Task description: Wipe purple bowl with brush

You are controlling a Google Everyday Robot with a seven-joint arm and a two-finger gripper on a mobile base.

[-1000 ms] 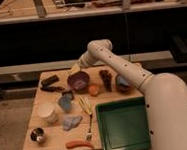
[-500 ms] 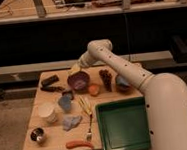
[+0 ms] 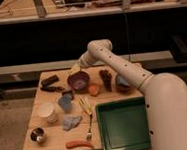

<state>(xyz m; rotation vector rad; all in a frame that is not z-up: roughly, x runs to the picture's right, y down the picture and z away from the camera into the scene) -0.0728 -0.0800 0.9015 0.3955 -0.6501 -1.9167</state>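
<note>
Counter (image 3: 54,143): wooden, bearing all items.
Arm (image 3: 121,69): white, reaching in from the right over the back edge.
Tray (image 3: 125,127): green, front right.
Purple bowl (image 3: 78,81): upright, back centre, orange fruit (image 3: 93,89) just beside its front right.
Brush (image 3: 53,88): flat on the counter, left of the bowl, apart from the gripper.
Gripper (image 3: 76,68): at the bowl's back-left rim; cannot tell whether open or closed.

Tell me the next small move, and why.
Probably shift the gripper down and left toward the brush: it lies on the table left of the purple bowl, while the gripper hovers at the bowl's far rim.
</note>
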